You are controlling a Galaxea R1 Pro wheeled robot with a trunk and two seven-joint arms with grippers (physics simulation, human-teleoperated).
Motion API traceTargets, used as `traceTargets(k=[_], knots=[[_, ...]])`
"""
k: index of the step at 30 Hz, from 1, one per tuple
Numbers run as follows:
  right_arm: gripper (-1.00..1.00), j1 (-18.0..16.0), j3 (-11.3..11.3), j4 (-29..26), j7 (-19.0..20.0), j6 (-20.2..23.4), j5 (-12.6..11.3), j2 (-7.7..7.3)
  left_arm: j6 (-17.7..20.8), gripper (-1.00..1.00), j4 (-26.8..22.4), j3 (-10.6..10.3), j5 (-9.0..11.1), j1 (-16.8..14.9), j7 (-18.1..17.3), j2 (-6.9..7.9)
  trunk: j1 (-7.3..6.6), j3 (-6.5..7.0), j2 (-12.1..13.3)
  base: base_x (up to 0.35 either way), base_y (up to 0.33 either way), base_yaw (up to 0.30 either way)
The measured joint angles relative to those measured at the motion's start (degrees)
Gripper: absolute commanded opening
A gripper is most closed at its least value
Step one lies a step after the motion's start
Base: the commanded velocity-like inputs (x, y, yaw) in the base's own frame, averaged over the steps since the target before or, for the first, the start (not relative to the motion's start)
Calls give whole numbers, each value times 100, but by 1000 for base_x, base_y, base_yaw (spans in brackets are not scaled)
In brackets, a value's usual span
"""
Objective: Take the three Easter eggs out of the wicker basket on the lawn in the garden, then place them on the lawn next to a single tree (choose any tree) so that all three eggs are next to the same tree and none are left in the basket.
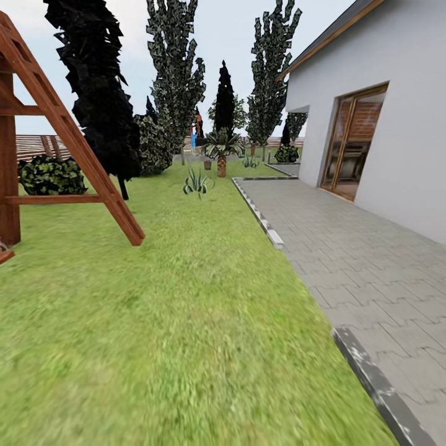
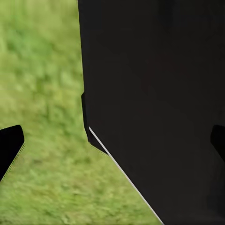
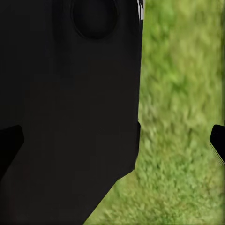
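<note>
Lawn [image 1: 186, 322] runs lengthwise beside grey paving [image 1: 359, 248] — trees [image 1: 176, 74] far ahead.

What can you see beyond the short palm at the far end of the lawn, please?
Behind the short palm stand a narrow black cypress, a red and blue object and a stretch of slatted fence. The palm's fronds cover the ground directly behind it.
</note>
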Motion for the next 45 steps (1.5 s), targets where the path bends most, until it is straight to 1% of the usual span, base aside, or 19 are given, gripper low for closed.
traceTargets(k=[31,38,45], knots=[[100,-3,0,0,0,0,-8,0,0,100,1,0,0,2,0,0,0,0,0,333,0,0],[100,-3,0,0,0,0,-8,1,0,100,0,0,0,3,0,0,0,0,0,333,0,171],[100,-2,0,0,0,0,-8,0,0,100,0,0,0,-1,0,0,0,0,0,333,0,30]])
